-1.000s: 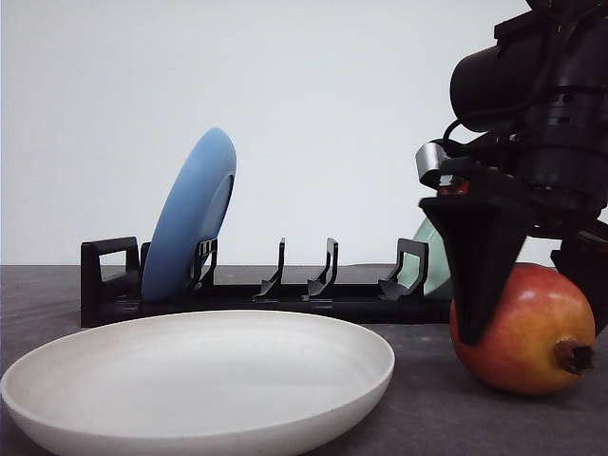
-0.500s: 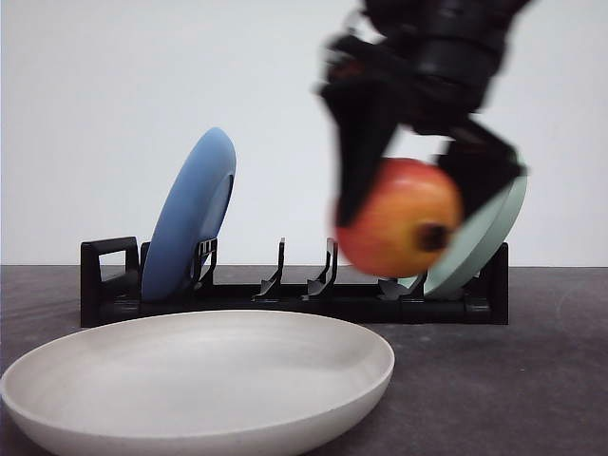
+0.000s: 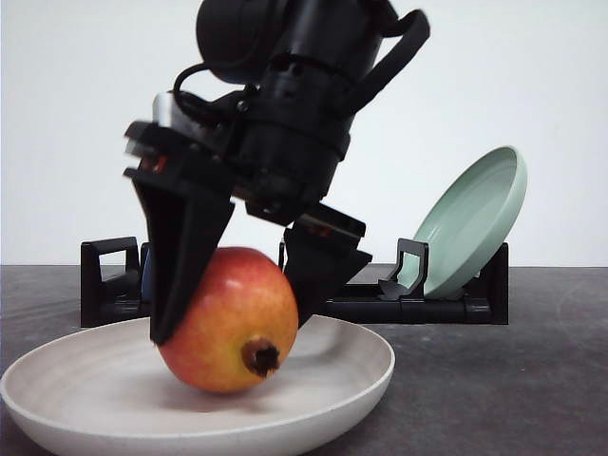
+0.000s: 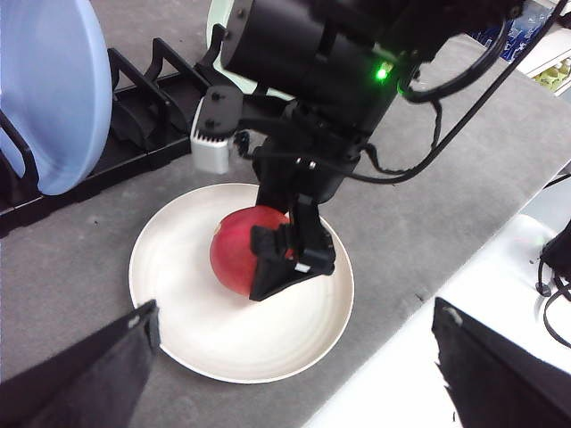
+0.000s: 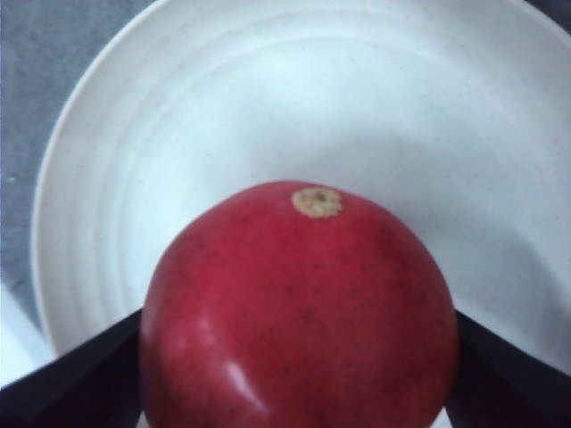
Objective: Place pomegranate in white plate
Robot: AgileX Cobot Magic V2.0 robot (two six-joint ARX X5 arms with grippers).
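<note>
Grey worktop (image 3: 494,399) carries the white plate (image 3: 342,399), and the pomegranate (image 3: 228,323) sits in it, crown stub toward the camera. Right gripper (image 3: 237,304) pinches the fruit between its black fingers (image 3: 180,256). Left gripper (image 4: 294,374) fingers are spread wide, holding nothing.

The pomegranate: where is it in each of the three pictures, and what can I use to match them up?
Front view: pomegranate left of centre, low in the white plate, between the right end effector's fingers.
Left wrist view: near the middle, on the plate, partly behind the end effector.
Right wrist view: fills the lower centre, plate behind it.
Shared landmark: the white plate.
</note>
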